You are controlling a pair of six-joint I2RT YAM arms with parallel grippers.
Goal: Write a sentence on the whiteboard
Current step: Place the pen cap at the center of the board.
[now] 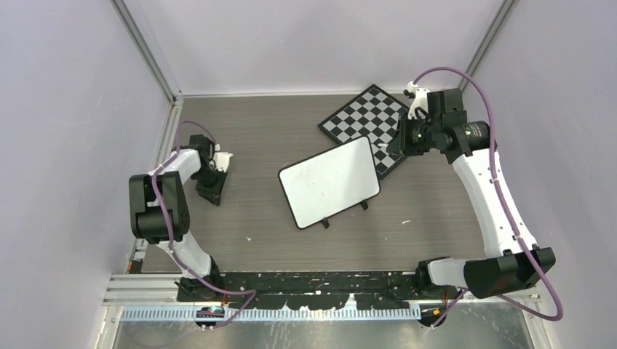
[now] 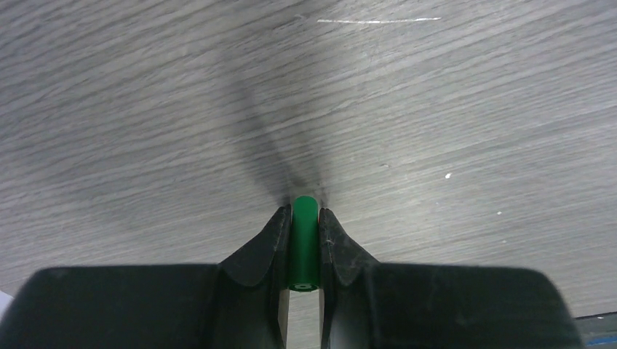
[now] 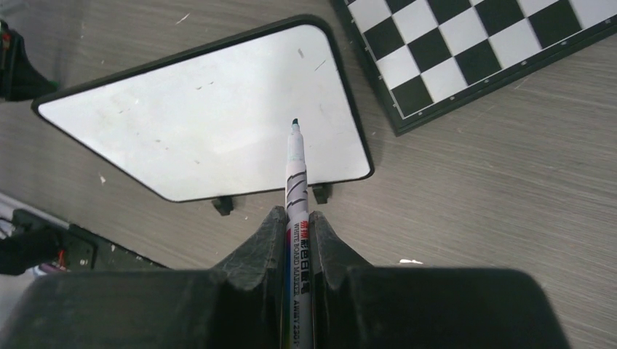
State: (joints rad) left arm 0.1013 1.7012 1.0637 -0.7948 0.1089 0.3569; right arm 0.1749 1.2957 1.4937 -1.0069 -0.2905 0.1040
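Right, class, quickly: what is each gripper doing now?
Left gripper: shut on a green cap.
Right gripper: shut on the uncapped marker.

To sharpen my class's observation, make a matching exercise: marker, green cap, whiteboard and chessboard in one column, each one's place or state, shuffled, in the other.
1 marker
2 green cap
3 whiteboard
4 chessboard

A blank, nothing written yet
B clamped in left gripper
C clamped in right gripper
D checkered, beyond the whiteboard

Pairs: 1-C, 2-B, 3-A, 4-D

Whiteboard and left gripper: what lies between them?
Nothing: the table between the whiteboard and the left gripper is bare, as the top view shows.
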